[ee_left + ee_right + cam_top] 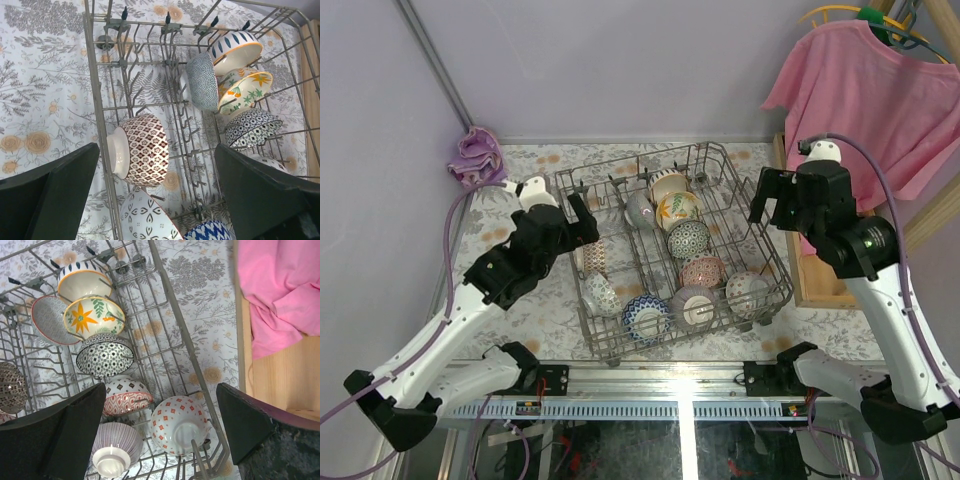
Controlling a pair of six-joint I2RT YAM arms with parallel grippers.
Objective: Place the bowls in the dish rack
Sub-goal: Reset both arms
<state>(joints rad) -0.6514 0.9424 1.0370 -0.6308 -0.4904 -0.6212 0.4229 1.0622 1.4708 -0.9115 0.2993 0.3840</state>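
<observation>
Left gripper (pixel 582 222): fingers wide apart, nothing held; hanging over the left wall of the dish rack (pixel 610 195).
Right gripper (pixel 772 205): fingers wide apart, empty; poised above the rack's right wall, partly over the table (pixel 45 100) outside it.
Bowls (pixel 688 238): ten counted, all inside the rack; none seen on the table around either gripper.
Rack, under the left gripper: brown lattice bowl (pixel 145 150) on its side between tines, foot toward the wall wire, touching or just beside it, cannot tell which; white leaf-print bowl (pixel 145 220) and blue zigzag bowl (pixel 210 232) nearer the wrist.
Rack, under the right gripper: red-squared bowl (pixel 177 422) foot up, just inside the wall; striped bowl (pixel 117 447) beside it on the left, also foot up.
Rack, beyond the right fingertips: red-pink bowl (pixel 127 395), black-and-white bowl (pixel 104 355) and flower bowl (pixel 92 315) leaning in a close row.
Progress: loading judged about finished, with no loose bowl in view.
Risk at left: striking the wall wire or shoving the brown lattice bowl off its tines, if lowered straight down.
Risk at right: catching a finger on the rim and jolting the whole rack, rattling leaning ceramic together, chipping likely.
Risk outward of the right gripper: snagging the pink shirt (pixel 280 290) hanging near, above the wooden crate (pixel 285 380), on a wide swing.
</observation>
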